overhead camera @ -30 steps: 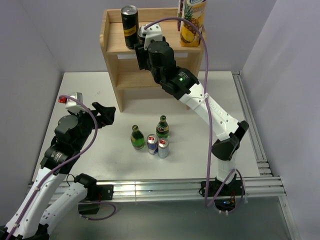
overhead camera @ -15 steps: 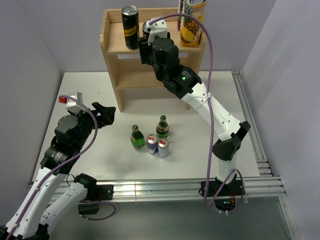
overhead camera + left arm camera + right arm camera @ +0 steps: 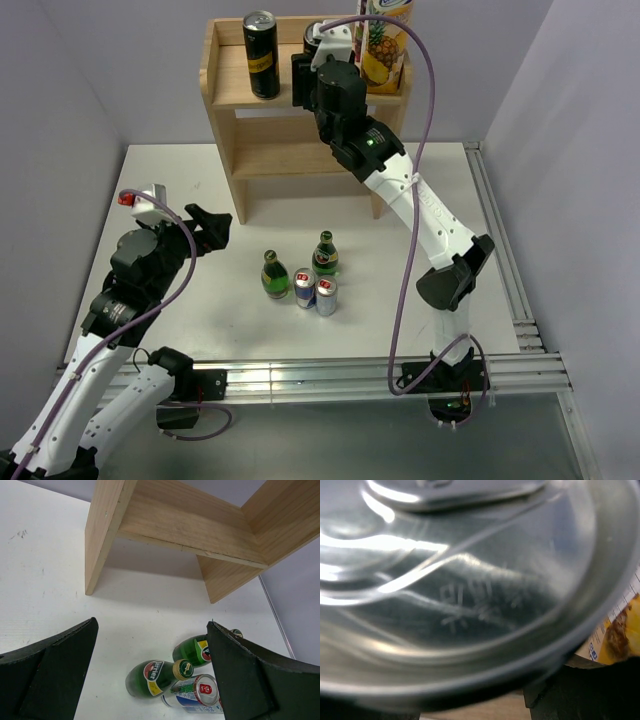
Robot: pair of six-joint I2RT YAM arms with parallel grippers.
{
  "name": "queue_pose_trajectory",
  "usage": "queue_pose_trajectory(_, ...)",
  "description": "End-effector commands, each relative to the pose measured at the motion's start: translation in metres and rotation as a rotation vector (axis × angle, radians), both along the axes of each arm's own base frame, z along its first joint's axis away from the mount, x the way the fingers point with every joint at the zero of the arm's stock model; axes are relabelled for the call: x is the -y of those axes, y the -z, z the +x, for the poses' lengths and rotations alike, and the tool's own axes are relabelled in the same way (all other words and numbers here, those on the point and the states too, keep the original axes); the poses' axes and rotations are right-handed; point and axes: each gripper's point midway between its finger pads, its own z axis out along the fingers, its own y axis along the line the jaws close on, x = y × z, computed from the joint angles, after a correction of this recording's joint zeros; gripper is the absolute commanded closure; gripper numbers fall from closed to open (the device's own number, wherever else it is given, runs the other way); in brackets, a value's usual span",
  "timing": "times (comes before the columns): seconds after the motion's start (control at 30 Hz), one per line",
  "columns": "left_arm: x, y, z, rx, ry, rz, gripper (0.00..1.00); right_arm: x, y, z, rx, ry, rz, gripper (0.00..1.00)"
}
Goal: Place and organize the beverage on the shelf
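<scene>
**A:** Surface and room?

**B:** We see a flat white table (image 3: 180, 180) with plain pale lilac walls (image 3: 80, 70) on three sides. Aluminium rails (image 3: 330, 370) run along the near edge and the right side. A light natural-wood two-tier shelf (image 3: 270, 158) stands at the far side of the table.

**A:** Counts?

**B:** We count six cans and bottles.
- A tall black can with yellow marks (image 3: 262, 55) stands upright at the left of the top tier.
- A second black can (image 3: 316, 38) is also up at the top tier.
- Two green glass bottles (image 3: 274, 275) (image 3: 325, 255) and two slim blue-and-silver cans (image 3: 305, 288) (image 3: 326, 296) stand upright in a tight cluster on the table, in front of the shelf and between the arms.

There is also one tall pineapple-print juice carton (image 3: 384, 50) at the right end of the top tier.

**A:** Hands?

**B:** The right gripper (image 3: 308, 78) pinches the second black can, holding it between the first can and the carton. The can's silver lid fills the right wrist view. We cannot tell whether its base touches the board.

The left gripper (image 3: 151, 630) has its fingers spread wide and holds nothing. It hovers over the table left of the cluster, facing the shelf.
</scene>
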Motion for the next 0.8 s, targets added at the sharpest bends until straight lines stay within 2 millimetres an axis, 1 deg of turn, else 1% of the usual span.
queue_pose_trajectory(0.0,-0.003,-0.005,0.002,0.021,-0.018,0.006,0.03,0.004,-0.044,0.003,0.112,-0.015,0.114,1.0)
queue_pose_trajectory(0.1,-0.004,-0.005,0.002,0.022,-0.023,0.006,0.03,0.0,-0.038,0.009,0.099,-0.032,0.141,1.0)
queue_pose_trajectory(0.13,-0.005,-0.006,0.002,0.024,-0.026,0.005,0.03,-0.002,-0.039,0.009,0.1,-0.038,0.148,1.0)
queue_pose_trajectory(0.27,-0.005,-0.005,0.002,0.021,-0.027,0.005,0.03,-0.012,-0.026,0.016,0.074,-0.063,0.153,1.0)
queue_pose_trajectory(0.43,-0.005,-0.005,0.002,0.021,-0.027,0.008,0.03,-0.021,-0.015,0.018,0.043,-0.089,0.16,1.0)
queue_pose_trajectory(0.53,-0.006,-0.006,0.002,0.022,-0.029,0.007,0.03,-0.024,-0.012,0.017,0.031,-0.105,0.162,0.98)
queue_pose_trajectory(0.63,-0.006,-0.007,0.001,0.026,-0.029,0.004,0.03,-0.026,-0.009,0.017,0.023,-0.115,0.158,0.91)
queue_pose_trajectory(0.7,-0.006,-0.007,0.001,0.027,-0.029,0.003,0.03,-0.027,-0.006,0.016,0.015,-0.119,0.152,0.8)
queue_pose_trajectory(0.73,-0.006,-0.007,0.001,0.026,-0.03,0.004,0.03,-0.027,-0.004,0.017,0.01,-0.117,0.149,0.67)
queue_pose_trajectory(0.77,-0.006,-0.007,0.001,0.026,-0.03,0.004,0.03,-0.026,-0.003,0.017,0.008,-0.111,0.149,0.6)
